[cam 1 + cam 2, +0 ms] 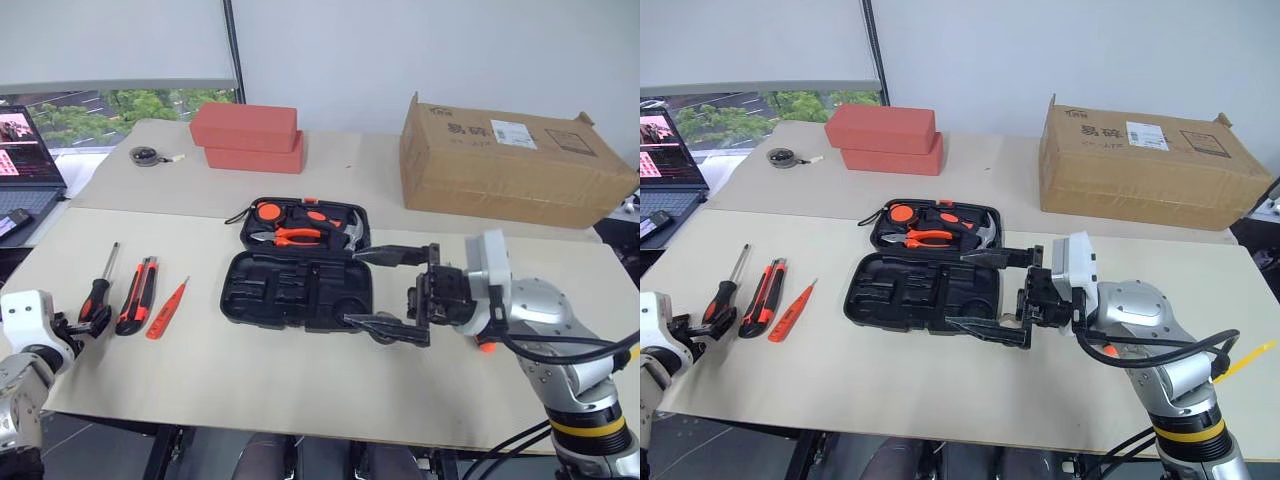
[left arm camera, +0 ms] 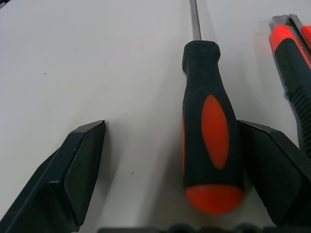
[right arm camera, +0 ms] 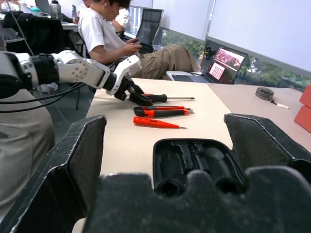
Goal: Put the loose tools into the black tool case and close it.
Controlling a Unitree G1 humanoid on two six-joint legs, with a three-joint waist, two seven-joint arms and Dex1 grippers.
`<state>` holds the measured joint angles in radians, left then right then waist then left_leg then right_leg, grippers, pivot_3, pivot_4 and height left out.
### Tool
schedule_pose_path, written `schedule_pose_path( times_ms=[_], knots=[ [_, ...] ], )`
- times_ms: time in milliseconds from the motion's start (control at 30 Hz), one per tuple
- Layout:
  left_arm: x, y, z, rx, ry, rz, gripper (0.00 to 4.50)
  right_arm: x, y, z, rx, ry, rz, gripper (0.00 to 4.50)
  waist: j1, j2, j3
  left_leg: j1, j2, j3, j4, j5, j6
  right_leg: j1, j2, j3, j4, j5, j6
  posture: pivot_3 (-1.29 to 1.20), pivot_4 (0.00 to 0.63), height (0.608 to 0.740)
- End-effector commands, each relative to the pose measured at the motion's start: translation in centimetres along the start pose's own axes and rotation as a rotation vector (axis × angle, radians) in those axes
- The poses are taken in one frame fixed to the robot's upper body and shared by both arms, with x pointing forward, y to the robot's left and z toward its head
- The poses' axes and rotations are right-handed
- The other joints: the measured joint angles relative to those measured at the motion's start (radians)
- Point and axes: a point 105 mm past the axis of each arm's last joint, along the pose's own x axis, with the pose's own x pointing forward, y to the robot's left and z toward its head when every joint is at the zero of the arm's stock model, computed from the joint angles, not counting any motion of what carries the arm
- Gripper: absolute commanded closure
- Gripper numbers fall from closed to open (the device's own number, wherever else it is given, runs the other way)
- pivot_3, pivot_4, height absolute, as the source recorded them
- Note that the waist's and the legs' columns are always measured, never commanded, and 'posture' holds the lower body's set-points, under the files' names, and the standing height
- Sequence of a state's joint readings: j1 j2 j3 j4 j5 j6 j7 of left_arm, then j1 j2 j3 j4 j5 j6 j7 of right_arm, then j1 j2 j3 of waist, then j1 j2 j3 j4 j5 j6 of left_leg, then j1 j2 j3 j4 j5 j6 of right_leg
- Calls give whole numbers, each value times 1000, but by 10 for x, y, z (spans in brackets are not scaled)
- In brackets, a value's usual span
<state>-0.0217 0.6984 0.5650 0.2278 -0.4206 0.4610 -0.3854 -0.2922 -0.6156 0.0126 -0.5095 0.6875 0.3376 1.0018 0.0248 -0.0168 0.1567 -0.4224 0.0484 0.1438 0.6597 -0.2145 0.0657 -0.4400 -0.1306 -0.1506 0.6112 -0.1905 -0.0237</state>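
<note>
The right gripper (image 1: 392,292) hangs nearest the camera, above the near right corner of the open black tool case (image 1: 296,288), its two black fingers spread wide with nothing between them. The gripper points across the table toward the robot's left, so the case's empty moulded half lies just ahead of and below its fingertips. Beyond that half, farther from the hand, the other half holds a hammer (image 1: 352,232) and orange-handled pliers (image 1: 296,237).

Well off to the left of that hand, at the table's near left edge, the left gripper (image 1: 88,325) sits low on the tabletop. Its fingers stand wide apart on either side of the black-orange handle of a screwdriver (image 2: 209,128). In the left wrist view one finger (image 2: 272,170) is right against the handle and the other (image 2: 80,170) stands clear of it, with bare table between. The screwdriver lies flat, its shaft pointing away from the hand toward the far side of the table.

Just beside the screwdriver, on the side toward the case, lies the black-orange utility knife (image 1: 137,295), and next to that the slim orange tester pen (image 1: 167,308). Both lie flat on the table (image 1: 300,380), between the left hand and the case.

Far beyond both hands stand two stacked red boxes (image 1: 247,137), a small round disc (image 1: 146,155) and a cardboard box (image 1: 510,160). A laptop (image 1: 25,160) sits far out past the left hand.
</note>
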Motion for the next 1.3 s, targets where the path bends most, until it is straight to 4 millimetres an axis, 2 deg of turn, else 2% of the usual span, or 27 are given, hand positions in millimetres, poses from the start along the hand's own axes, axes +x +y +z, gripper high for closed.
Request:
schedule_pose_path(
  times_ms=[33,233,333,400,433,467,533,600,800,867,967,1033,1100,1300],
  knots=[
    [0,9,0,43,8,29,1107,-3,3,7,-38,-15,6,0,0,0,0,0,0,0,0,0,0,0,0,0,0,0,0,0,150,712],
    [-3,14,1,30,-16,41,3399,-7,2,5,-34,-10,1,0,-11,0,0,0,1,0,0,0,0,0,0,0,0,0,0,0,150,712],
    [-4,11,23,6,-128,14,3514,-10,-1,3,-34,-4,-10,0,-12,0,0,0,1,0,0,0,0,-1,0,0,0,0,0,0,150,712],
    [-5,-5,64,7,-298,-82,3514,-18,-5,1,-34,15,-35,0,-9,-1,0,-1,1,0,0,0,0,-1,0,0,0,0,0,0,150,712],
    [-6,-11,78,8,-356,-117,3514,-21,-6,1,-34,21,-44,0,-2,-2,1,-1,1,0,0,0,0,-1,0,0,0,0,0,0,150,712],
    [-8,-26,98,20,-424,-206,3514,-25,-8,0,-32,28,-62,0,4,-4,1,-2,1,-1,0,0,-1,0,0,-1,-1,0,0,0,150,712],
    [-14,-71,130,122,-525,-443,3514,-36,-13,-4,-20,47,-105,0,20,-5,1,-2,1,-1,0,0,-1,-1,0,-1,-1,-1,-2,0,150,712],
    [-16,-106,140,236,-556,-613,3514,-44,-15,-8,-13,69,-137,0,29,-5,1,-2,0,0,1,0,-1,0,-1,-1,-2,-2,-3,0,150,712],
    [-16,-189,150,373,-542,-1051,3514,-63,-15,-19,-4,128,-239,0,21,-3,1,-3,-3,6,1,-1,2,3,4,-2,0,1,3,0,150,712],
    [-15,-202,145,440,-522,-1138,3514,-65,-15,-19,-3,126,-269,0,13,-3,1,-4,-3,7,1,1,-1,3,8,-3,0,1,3,0,150,712],
    [-10,-229,119,733,-465,-1315,3514,-71,-10,-20,-14,144,-324,0,0,-3,1,-3,-1,9,1,3,-3,3,11,0,0,1,3,0,150,712],
    [2,-240,109,906,-420,-1358,3514,-74,-7,-18,-21,149,-358,0,-4,-3,1,-2,-1,10,1,2,-1,2,12,0,0,1,2,0,150,712],
    [11,-247,107,995,-401,-1366,3514,-74,-5,-16,-28,149,-378,0,-2,-4,1,-2,1,9,1,1,0,2,14,0,1,1,2,0,150,712],
    [21,-255,106,1091,-375,-1392,3514,-74,-2,-13,-41,150,-421,0,-8,-4,1,-3,1,7,2,1,1,2,14,1,0,1,3,0,150,712]
  ],
)
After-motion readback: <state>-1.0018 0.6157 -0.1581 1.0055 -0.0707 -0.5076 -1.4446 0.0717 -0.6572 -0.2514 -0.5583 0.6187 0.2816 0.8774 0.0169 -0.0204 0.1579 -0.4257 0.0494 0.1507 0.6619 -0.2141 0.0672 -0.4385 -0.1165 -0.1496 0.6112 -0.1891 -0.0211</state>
